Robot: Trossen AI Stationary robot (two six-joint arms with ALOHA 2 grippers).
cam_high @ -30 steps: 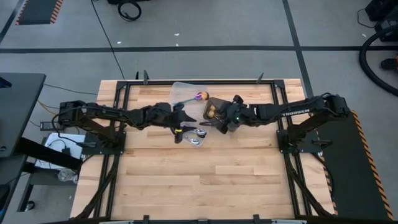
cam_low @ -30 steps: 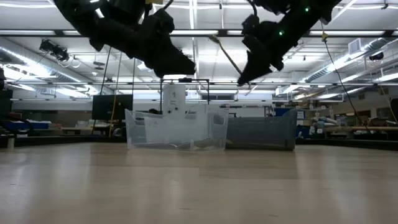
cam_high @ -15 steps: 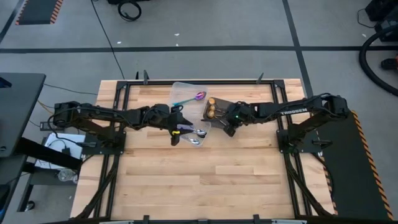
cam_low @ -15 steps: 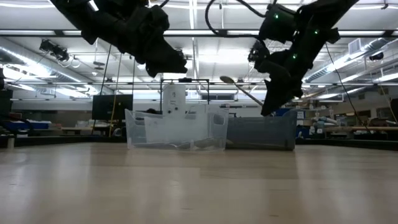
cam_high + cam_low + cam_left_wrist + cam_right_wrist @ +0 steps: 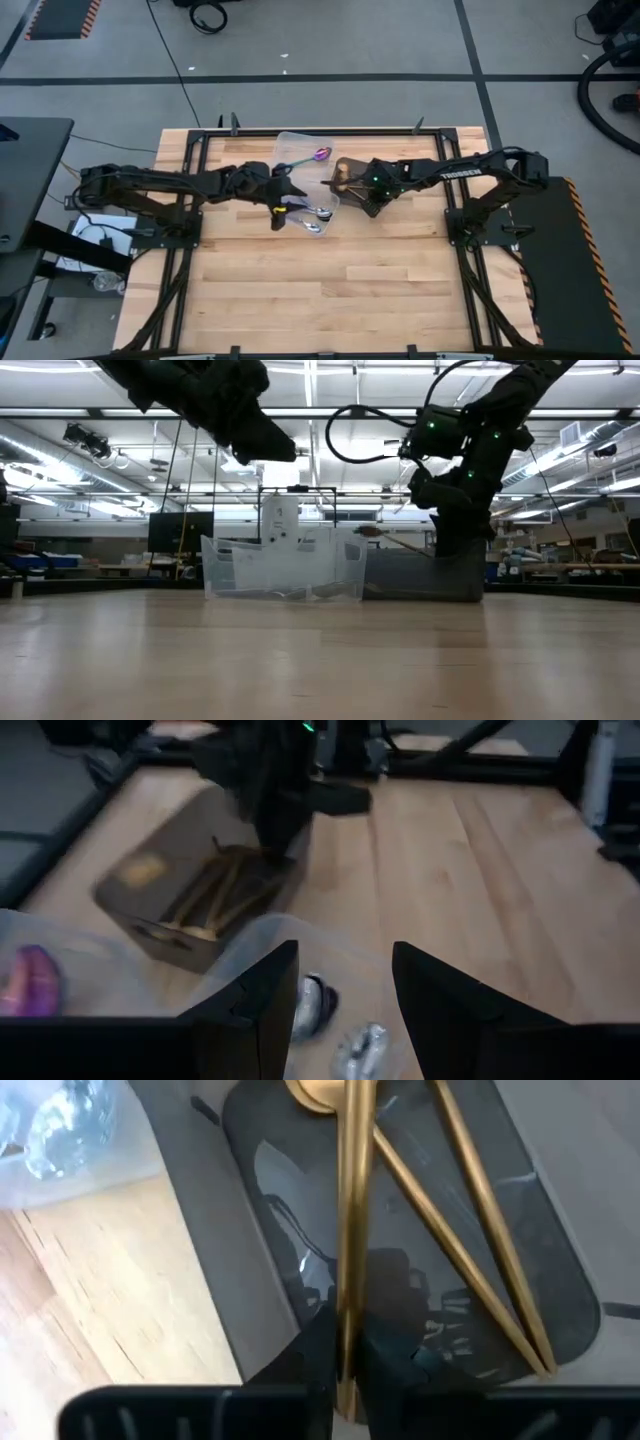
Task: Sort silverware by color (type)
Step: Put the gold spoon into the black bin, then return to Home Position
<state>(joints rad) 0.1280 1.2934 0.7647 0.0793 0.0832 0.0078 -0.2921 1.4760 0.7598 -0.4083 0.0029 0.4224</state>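
Over the dark bin (image 5: pixel 250 1280), the right pincer (image 5: pixel 345 1370) clamps a gold spoon (image 5: pixel 352 1200), handle lengthwise, bowl pointing away.

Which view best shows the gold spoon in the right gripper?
The right wrist view: the gold spoon fills it, between the right gripper fingers, over the dark bin. Low view shows it side-on; the high and left wrist views barely show it.
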